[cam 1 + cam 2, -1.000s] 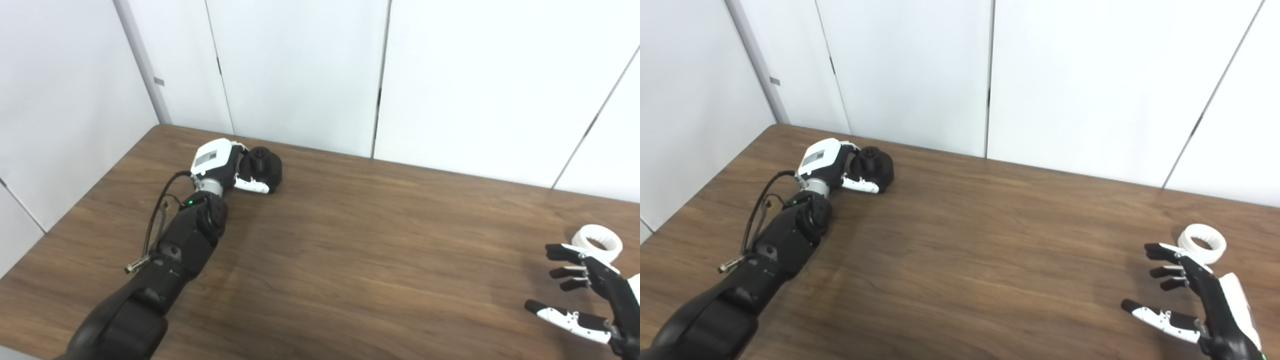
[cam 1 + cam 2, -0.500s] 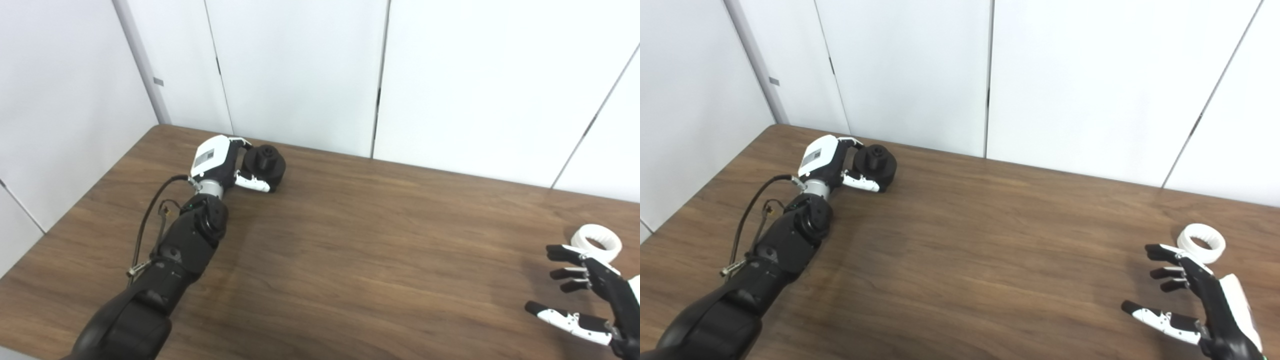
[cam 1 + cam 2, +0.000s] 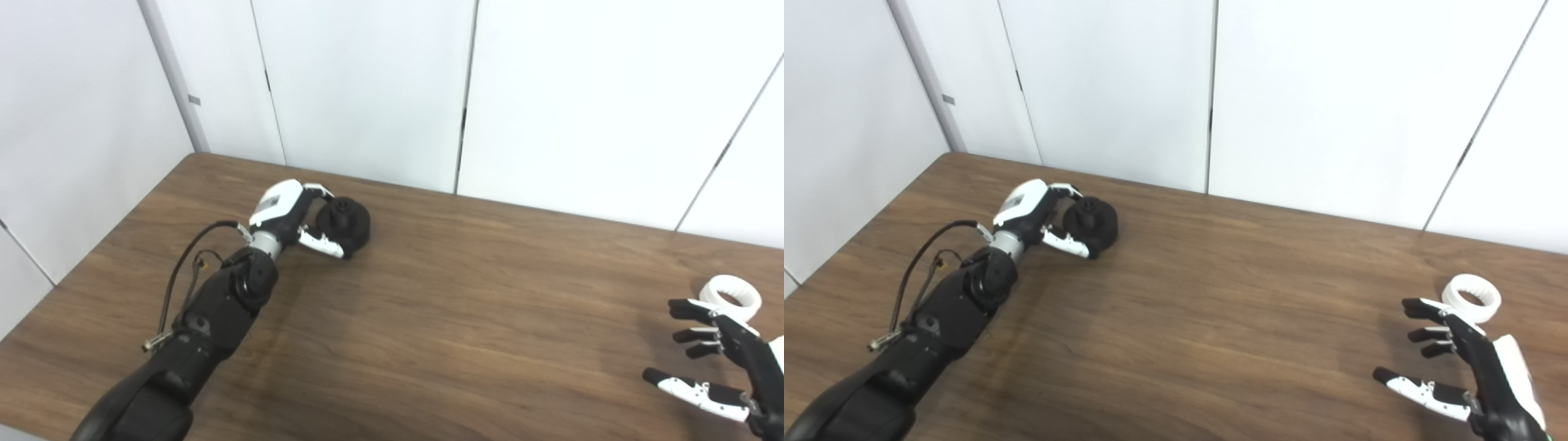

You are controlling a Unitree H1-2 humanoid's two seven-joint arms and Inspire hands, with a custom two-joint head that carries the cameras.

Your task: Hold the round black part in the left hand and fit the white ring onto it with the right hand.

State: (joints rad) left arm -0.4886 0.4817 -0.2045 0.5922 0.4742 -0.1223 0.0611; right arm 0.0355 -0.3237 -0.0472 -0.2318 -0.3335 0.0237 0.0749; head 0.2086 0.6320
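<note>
Moved: left hand [image 3: 293,215] and round black part [image 3: 346,225] now further right and nearer along the table [image 3: 429,306] than a second ago — carried together, grip tighter.
Left hand: closed on the round black part, thumb under its near side, fingers [image 3: 1067,187] curled over its far side.
Round black part: in the left hand at the far left of the table, stubby hub facing up and toward the camera; whether resting on the wood or just lifted off it, cannot tell.
Right hand [image 3: 1470,361]: in the same place as before, low at the right edge, fingers spread wide, holding nothing.
White ring [image 3: 1475,297]: flat on the table at the far right, just beyond the right hand's fingertips — touching them or not, cannot tell.
Apart: ring and black part well apart, at opposite ends of the table.
</note>
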